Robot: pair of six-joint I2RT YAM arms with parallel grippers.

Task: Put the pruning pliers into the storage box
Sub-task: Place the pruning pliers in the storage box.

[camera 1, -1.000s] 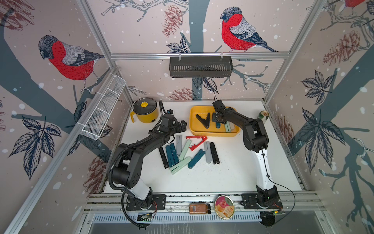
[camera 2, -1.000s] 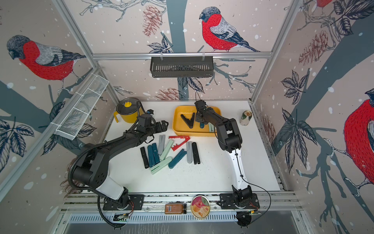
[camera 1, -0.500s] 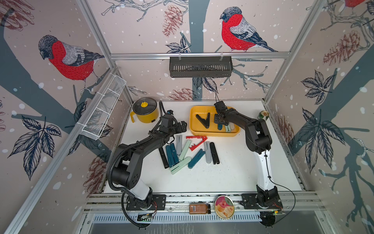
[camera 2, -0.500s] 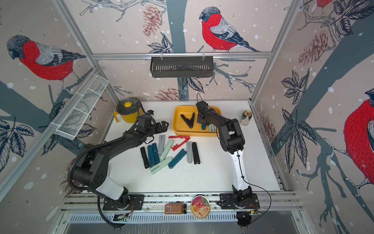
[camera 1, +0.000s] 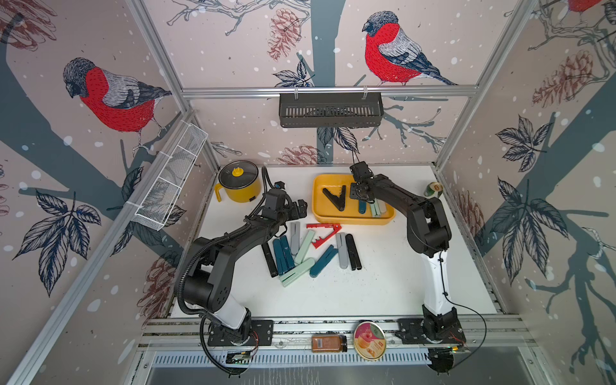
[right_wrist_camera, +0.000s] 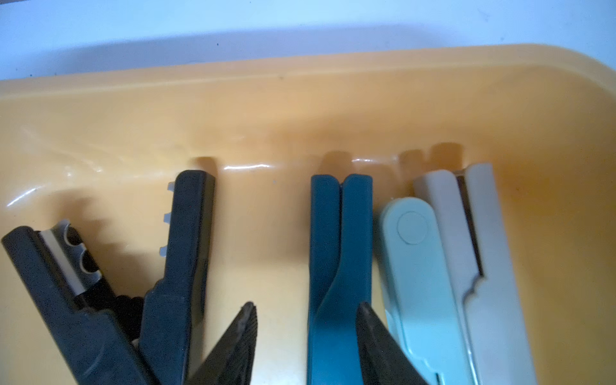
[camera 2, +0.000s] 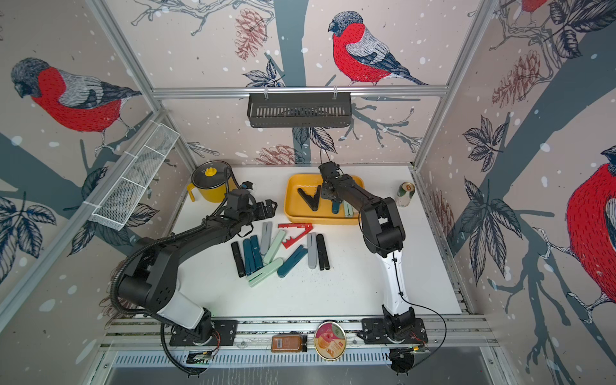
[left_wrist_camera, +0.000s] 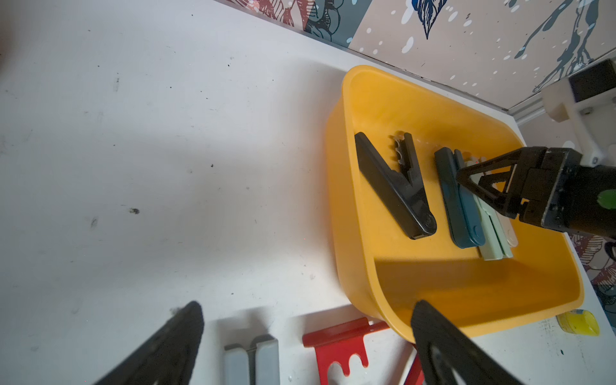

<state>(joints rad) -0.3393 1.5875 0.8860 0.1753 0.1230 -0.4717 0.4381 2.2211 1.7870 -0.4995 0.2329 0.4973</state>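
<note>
The right hand [camera 1: 361, 196] hangs inside the yellow storage box [camera 1: 350, 220], jaws parted and gripping nothing. The teal pruning pliers [right_wrist_camera: 340, 250] lie loose on the box floor between its fingertips, beside mint pliers [right_wrist_camera: 416, 266], beige pliers [right_wrist_camera: 473, 233] and spread black pliers [camera 1: 335, 198]. The left hand [left_wrist_camera: 308, 305], spread wide and empty, hovers over grey pliers [left_wrist_camera: 251, 360] and red pliers [left_wrist_camera: 340, 350] on the desk [left_wrist_camera: 133, 166].

Yellow pot [camera 1: 238, 186], black rack [camera 1: 330, 111], can [camera 1: 433, 190]

You've got: yellow shallow plastic tray [camera 1: 353, 219], black V-spread plastic pliers [camera 1: 334, 200], teal closed plastic pliers [right_wrist_camera: 340, 250], mint plastic pliers [right_wrist_camera: 416, 266], beige plastic pliers [right_wrist_camera: 490, 240]; pinkish wall panels [camera 1: 233, 50] w/ red-breasted bird & pinecone print.
</note>
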